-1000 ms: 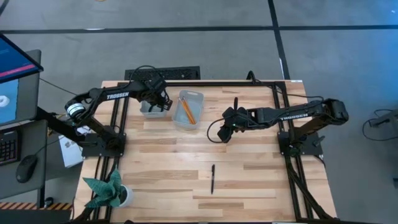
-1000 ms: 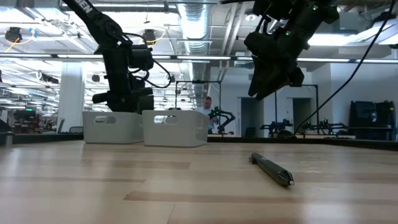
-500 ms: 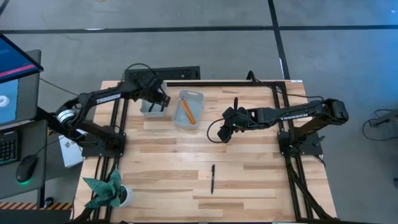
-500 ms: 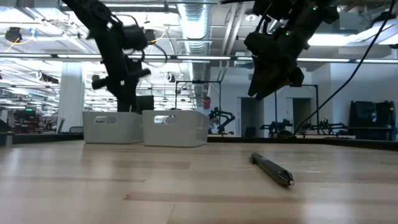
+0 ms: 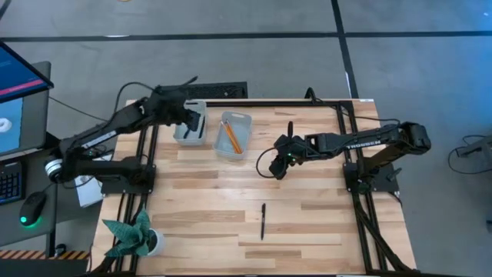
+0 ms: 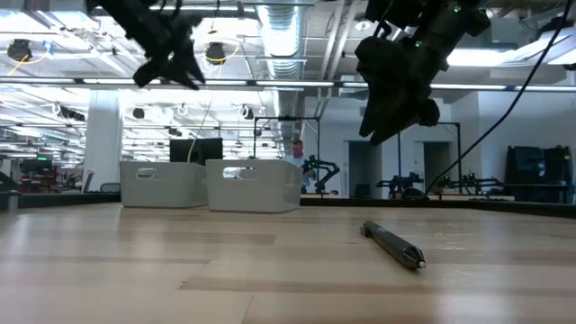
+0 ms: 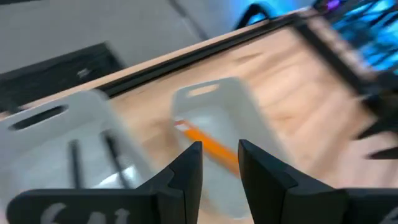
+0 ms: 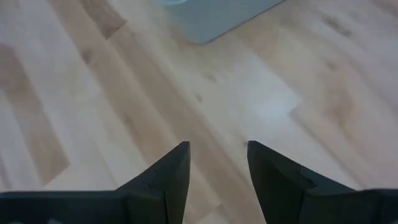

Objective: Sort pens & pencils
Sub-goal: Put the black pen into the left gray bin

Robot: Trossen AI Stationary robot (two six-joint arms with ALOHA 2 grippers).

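Note:
One black pen (image 5: 262, 221) lies alone on the wooden table toward the near edge, and also shows in the low view (image 6: 393, 245). Two more pens (image 7: 112, 158) lie in the left white bin (image 5: 183, 137). Orange pencils (image 5: 231, 137) lie in the right white bin (image 5: 236, 117). My left gripper (image 5: 195, 121) hangs high over the left bin, open and empty (image 7: 219, 171). My right gripper (image 5: 278, 168) hovers above the table's middle, right of the bins, open with only bare wood between its fingers (image 8: 214, 168).
The two bins stand side by side at the far left of the table (image 5: 307, 223). A green folded-paper plant (image 5: 131, 235) sits at the near left corner. Black frame rails (image 5: 269, 102) run along the far edge and both sides. Bare wood surrounds the lone pen.
My left gripper has risen from inside the left bin to well above it and has tipped from steeply downward toward level; its finger gap is the same. The pens stay in the bin.

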